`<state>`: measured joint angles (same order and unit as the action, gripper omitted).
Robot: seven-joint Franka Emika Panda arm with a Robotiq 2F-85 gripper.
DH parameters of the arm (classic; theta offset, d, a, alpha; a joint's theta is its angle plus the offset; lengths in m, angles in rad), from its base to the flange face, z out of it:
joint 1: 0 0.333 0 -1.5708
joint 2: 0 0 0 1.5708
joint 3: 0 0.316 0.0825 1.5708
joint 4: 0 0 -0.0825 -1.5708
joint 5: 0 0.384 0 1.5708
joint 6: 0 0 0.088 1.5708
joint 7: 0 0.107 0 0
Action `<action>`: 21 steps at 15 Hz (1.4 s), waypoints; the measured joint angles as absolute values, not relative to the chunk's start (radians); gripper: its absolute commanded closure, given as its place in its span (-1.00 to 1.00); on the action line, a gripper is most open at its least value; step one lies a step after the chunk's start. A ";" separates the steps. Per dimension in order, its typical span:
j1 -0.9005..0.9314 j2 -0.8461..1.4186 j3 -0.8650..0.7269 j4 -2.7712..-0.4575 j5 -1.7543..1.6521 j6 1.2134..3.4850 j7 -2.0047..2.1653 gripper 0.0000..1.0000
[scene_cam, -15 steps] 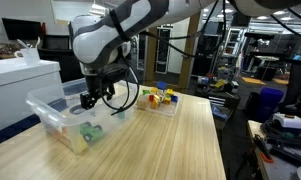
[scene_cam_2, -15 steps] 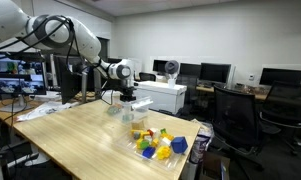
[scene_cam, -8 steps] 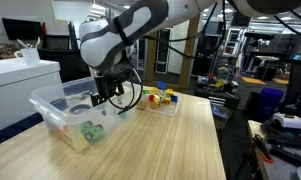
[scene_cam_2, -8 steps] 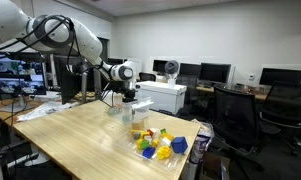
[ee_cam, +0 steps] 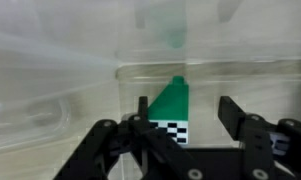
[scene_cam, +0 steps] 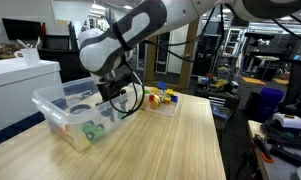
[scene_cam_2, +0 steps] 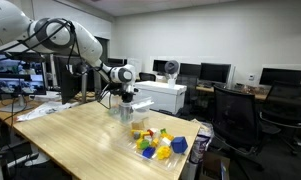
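Where the pincer [scene_cam: 111, 98] reaches down into the bin [scene_cam: 47, 108], coloured blocks [scene_cam: 160, 97] lie beside.

The arm [scene_cam: 130, 30] is all rounded glossy white shells, black cables [scene_cam: 138, 96] loop at its wrist, and the gripper [ee_cam: 185, 115] is matte black.

Wooden table [scene_cam: 185, 140], office chairs [scene_cam_2: 236, 108], monitors [scene_cam_2: 216, 71]

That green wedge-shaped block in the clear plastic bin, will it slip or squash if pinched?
The green wedge-shaped block looks solid, so it probably won't squash. Its sloped sides might let it slip from the end effector. It looks small, so likely light.
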<state>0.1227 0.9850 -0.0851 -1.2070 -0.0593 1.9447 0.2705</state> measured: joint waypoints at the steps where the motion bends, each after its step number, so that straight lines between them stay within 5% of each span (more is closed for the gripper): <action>1: 0.123 0.985 -0.082 -1.203 -0.059 1.947 0.270 0.27; 4: 0.123 0.985 -0.077 -1.197 -0.059 1.978 0.269 0.78; 15: 0.110 0.802 -0.054 -1.213 -0.059 1.990 0.217 0.79; 21: -0.160 0.670 -0.166 -1.414 0.045 2.013 0.331 0.79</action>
